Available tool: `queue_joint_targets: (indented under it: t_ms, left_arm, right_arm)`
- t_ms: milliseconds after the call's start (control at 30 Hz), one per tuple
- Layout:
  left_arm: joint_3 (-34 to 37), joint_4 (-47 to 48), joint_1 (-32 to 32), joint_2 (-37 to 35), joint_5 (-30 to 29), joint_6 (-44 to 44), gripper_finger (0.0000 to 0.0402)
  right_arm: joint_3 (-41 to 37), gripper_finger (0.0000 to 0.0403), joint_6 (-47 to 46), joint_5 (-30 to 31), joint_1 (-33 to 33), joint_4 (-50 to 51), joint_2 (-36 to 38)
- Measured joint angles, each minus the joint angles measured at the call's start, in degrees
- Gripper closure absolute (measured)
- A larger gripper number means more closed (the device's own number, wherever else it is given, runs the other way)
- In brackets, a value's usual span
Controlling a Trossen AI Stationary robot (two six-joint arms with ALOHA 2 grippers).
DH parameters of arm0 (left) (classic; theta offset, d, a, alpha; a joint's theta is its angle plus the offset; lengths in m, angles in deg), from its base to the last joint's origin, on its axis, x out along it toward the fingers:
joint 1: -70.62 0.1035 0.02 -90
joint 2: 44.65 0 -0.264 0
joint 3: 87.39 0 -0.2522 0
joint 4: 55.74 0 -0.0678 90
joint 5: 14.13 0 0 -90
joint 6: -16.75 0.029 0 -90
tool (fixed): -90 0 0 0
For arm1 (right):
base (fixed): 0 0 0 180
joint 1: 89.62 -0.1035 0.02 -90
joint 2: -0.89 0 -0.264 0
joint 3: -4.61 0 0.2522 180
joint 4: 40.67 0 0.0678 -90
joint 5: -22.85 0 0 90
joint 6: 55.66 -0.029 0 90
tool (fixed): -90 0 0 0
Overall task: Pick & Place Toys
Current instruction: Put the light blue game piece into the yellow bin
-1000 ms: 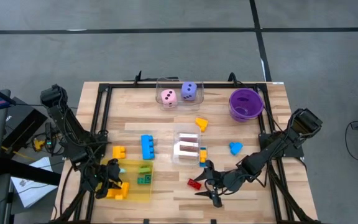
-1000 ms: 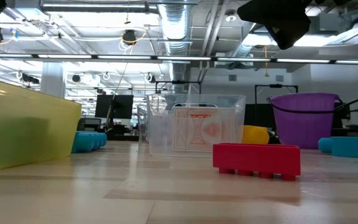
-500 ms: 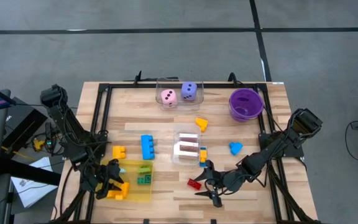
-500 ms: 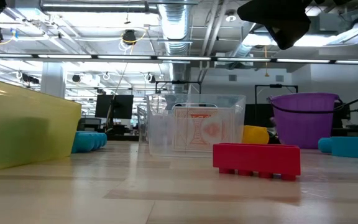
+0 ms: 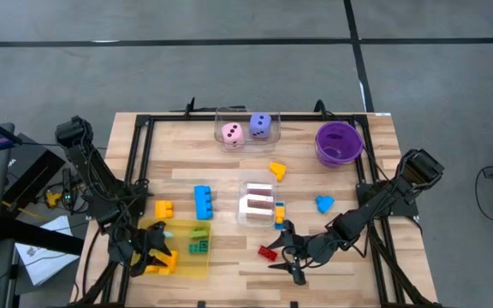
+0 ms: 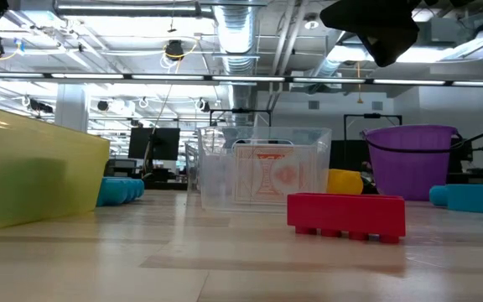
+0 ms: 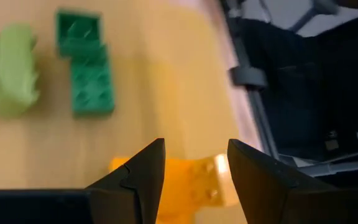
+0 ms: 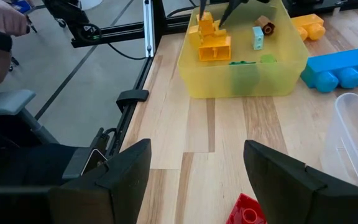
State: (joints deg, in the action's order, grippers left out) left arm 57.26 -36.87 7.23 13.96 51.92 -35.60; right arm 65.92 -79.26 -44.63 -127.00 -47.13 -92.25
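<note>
While the left hand (image 7: 191, 165) gapes above it, orange brick (image 7: 188, 183) lies crosswise.

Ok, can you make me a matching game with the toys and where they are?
Things:
1. pink die
2. green brick
3. red brick
4. blue long brick

Places:
A. in the yellow tray
B. on bare wood beside the right tool
C. in the clear box at the far edge of the table
D. on bare wood between the small orange brick and the card box

Pairs: 1-C, 2-A, 3-B, 4-D
</note>
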Motion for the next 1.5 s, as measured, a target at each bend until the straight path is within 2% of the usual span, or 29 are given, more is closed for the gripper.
queue_joint_targets:
  t_ms: [200,400,500,633,733,800,867,967,1033,1200,1333,1500]
  left_arm:
    - [-0.02,-8.38,0.01,0.0,-0.18,14.92,0.0229]
    - [-0.02,-20.86,1.74,0.0,-5.56,35.07,0.0229]
    - [-0.02,-31.24,4.25,0.0,-5.62,49.83,0.0229]
    - [-0.04,-50.13,8.07,0.0,-5.84,66.65,0.0229]
    - [-0.04,-63.18,10.49,-0.03,-5.66,76.52,0.0229]
    - [-0.06,-68.3,11.82,-0.07,-4.7,81.32,0.0229]
    - [-0.06,-69.86,13.32,-0.07,-0.99,84.68,0.0228]
    - [-0.59,-69.18,15.38,0.02,5.43,85.13,0.0221]
    - [-1.05,-69.02,15.84,0.19,7.36,85.19,0.021]
    - [-3.79,-68.9,15.32,1.64,8.13,89.02,0.0169]
    - [-5.85,-62.71,15.25,3.34,8.25,89.45,0.0125]
    - [-9.0,-58.78,15.25,5.27,8.26,89.71,0.0073]
  right_arm:
    - [0.0,0.0154,0.0,0.0,0.0,0.0,0.0]
    - [0.0,0.0154,0.02,0.0,0.02,0.0,0.0]
    - [0.0,0.0154,0.02,0.02,0.02,0.0,0.0]
    - [0.0,0.0154,0.04,0.02,0.02,0.02,0.0]
    - [0.0,0.0154,0.02,0.02,0.02,0.11,0.0]
    - [0.0,0.0154,0.02,0.03,0.02,0.44,0.0]
    - [0.0,0.0154,-0.51,0.38,0.04,1.05,0.0]
    - [0.02,0.0154,-2.23,1.46,0.44,2.7,0.0]
    - [0.02,0.0154,-3.57,2.27,1.02,4.38,0.05]
    - [0.02,0.0154,-9.9,3.1,3.23,9.52,0.83]
    - [0.07,0.0154,-15.48,3.8,4.56,15.78,3.79]
    - [0.09,0.0154,-19.45,10.58,4.57,24.31,9.83]
